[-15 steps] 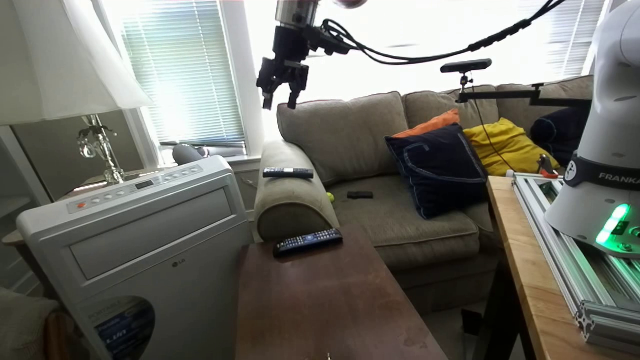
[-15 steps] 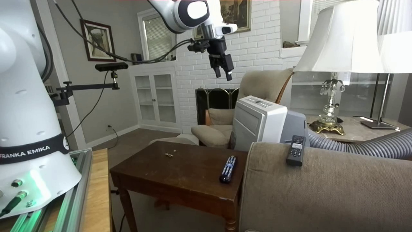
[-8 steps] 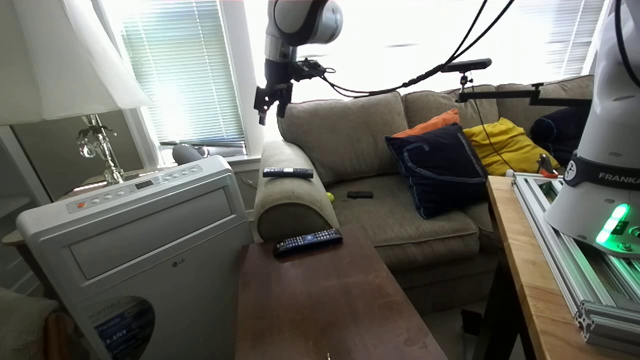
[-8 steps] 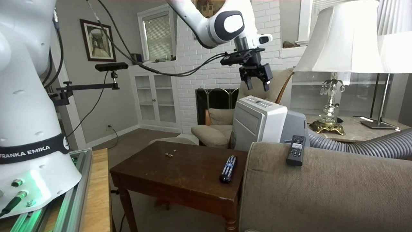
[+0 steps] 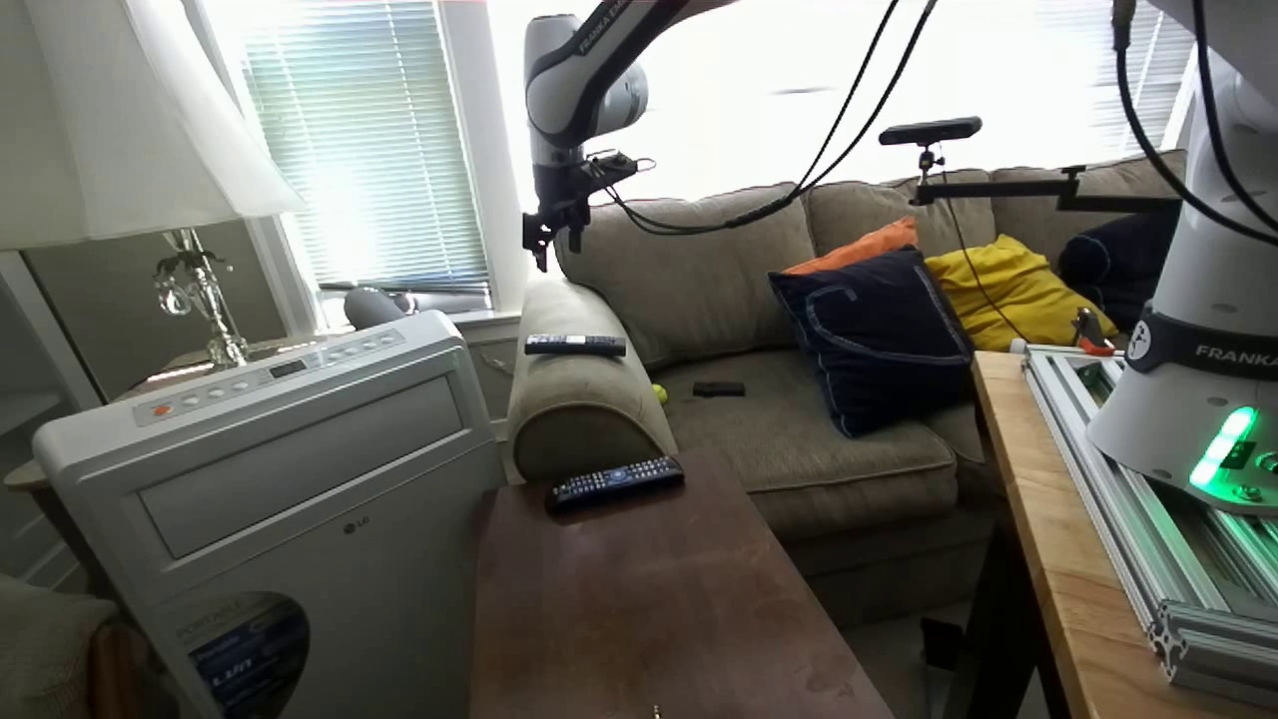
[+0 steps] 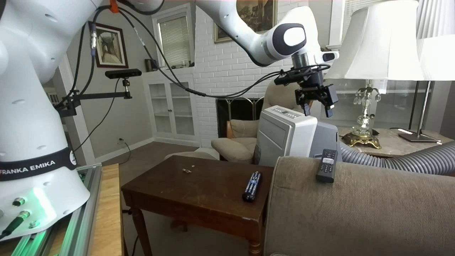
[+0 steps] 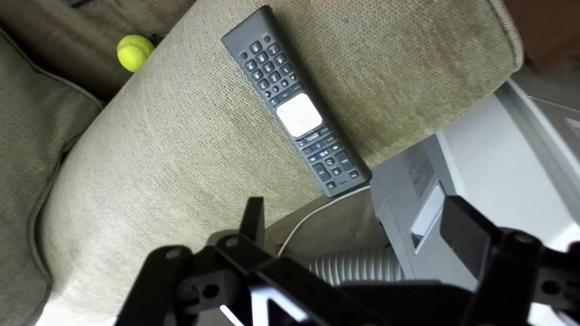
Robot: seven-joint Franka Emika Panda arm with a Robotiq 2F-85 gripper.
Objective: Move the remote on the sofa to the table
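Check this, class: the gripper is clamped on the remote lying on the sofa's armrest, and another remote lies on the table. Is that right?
No: the wrist view shows the gripper open, clear of the remote lying on the sofa's armrest. Another remote does lie on the table.

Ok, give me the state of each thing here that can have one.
Gripper: open, holding nothing
Armrest remote: lying flat, buttons up
Table remote: lying flat, buttons up
Window blind: lowered
Cabinet doors: shut
Robot base light: glowing green
Crystal lamp: unclear whether lit
Air conditioner: unclear whether running
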